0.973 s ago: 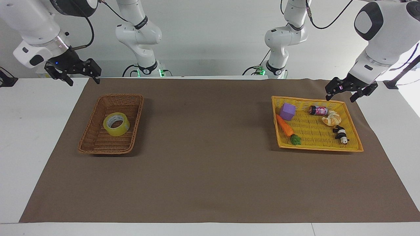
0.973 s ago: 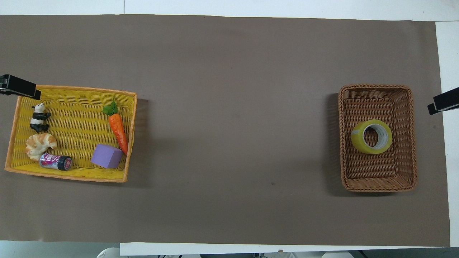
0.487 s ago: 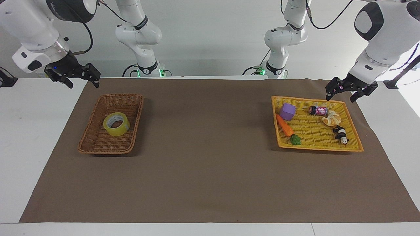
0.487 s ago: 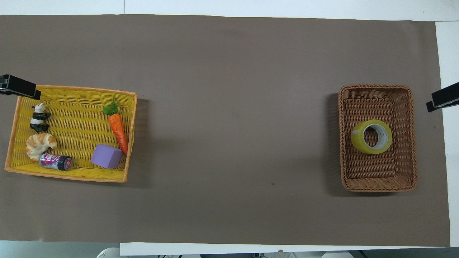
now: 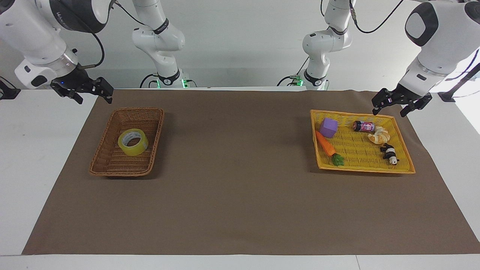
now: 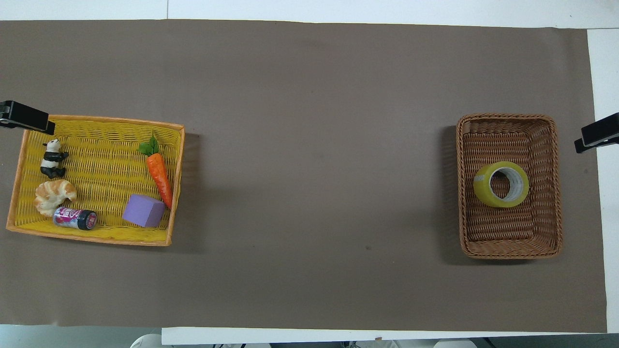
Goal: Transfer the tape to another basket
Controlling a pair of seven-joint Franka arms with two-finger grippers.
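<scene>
Toward the right arm's end of the table (image 5: 11, 168), the tape (image 5: 133, 141) lies on its side in the basket (image 5: 112, 165), its white core facing up. This brown wicker basket stands on a brown mat (image 5: 240, 195) that covers most of the tabletop.

Up in the air over the mat's edge by that basket, the right claw (image 5: 93, 95) hangs with its fingers spread wide and nothing between them. It is clear of the basket and touches nothing. From overhead only one black finger (image 6: 598, 133) of it shows, at the picture's edge beside the basket.

At the left arm's end of the mat sits a flat yellow tray (image 5: 401, 167). It holds a purple cube (image 5: 328, 127), a toy carrot (image 5: 325, 144) just beside the cube, a small can (image 5: 363, 126) on its side, a croissant (image 5: 379, 135) touching the can, and a panda figure (image 5: 390, 153) farther from the robots than the croissant.

The left claw (image 5: 401, 107) hangs over the mat just off the tray's corner nearest the panda. Its fingers stand wide apart and empty, and it touches neither tray nor mat. Overhead, a single black finger (image 6: 26, 117) of it appears by the tray's corner near the panda.

The two baskets stand well apart, with bare mat between them.
</scene>
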